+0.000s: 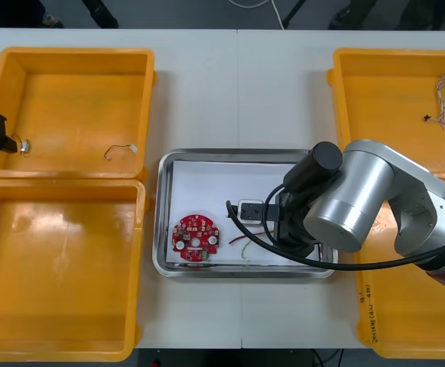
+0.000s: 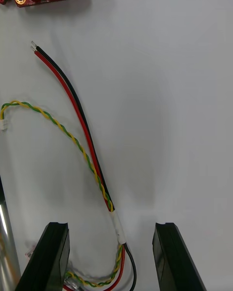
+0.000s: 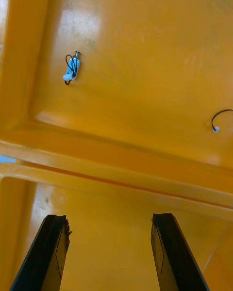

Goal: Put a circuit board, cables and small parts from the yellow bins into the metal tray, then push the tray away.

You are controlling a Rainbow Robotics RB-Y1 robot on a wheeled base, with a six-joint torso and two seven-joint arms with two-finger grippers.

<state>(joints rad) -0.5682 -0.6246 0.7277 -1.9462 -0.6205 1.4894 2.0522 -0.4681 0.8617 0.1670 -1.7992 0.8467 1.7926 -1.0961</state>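
right gripper hovered, spread wide, over cables in the metal tray; left gripper, also spread, hung above a yellow bin.

Bright, even light comes down from overhead onto the white worktop, leaving only soft, faint shadows, such as the pale ones beside the cables in the metal tray. The yellow bins carry broad glossy glare on their floors, and the tray's rim glints.
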